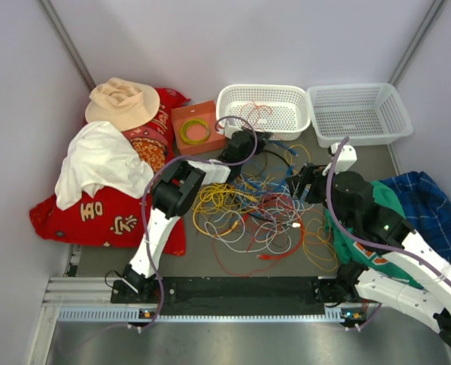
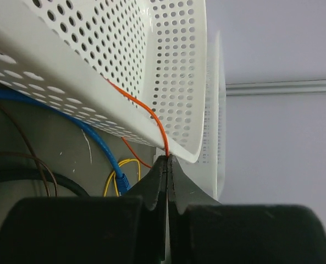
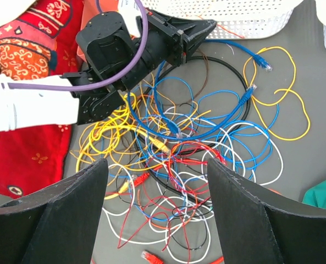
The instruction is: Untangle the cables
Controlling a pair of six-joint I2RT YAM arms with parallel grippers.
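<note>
- Top external view: the grey surface (image 1: 119,260) carries everything, with the two arms mounted at its near edge.
- A red patterned cloth (image 1: 96,217) lies bunched at the far left, with a white cloth (image 1: 100,163) and a tan hat (image 1: 122,103) on top of it.
- A blue-green cloth (image 1: 417,204) sits at the right edge, partly under the right arm.
- Two white perforated baskets stand side by side at the far edge: the left basket (image 1: 233,122) and the right basket (image 1: 318,97).
- The cables (image 1: 259,217) sprawl in a tangle at the middle of the surface, between the arms: yellow, blue, white, red and black loops crossing one another, just near of the left basket.
- An orange box (image 1: 185,115) beside the left basket holds a green-yellow ring (image 1: 195,131).
- The left fingers (image 2: 167,165) are clenched on a thin orange cable (image 2: 152,118) at the near side of the left basket; the strand runs up along the basket's wall.
- The right fingers (image 3: 157,164) are released, spread wide above the tangle, grasping nothing.
</note>
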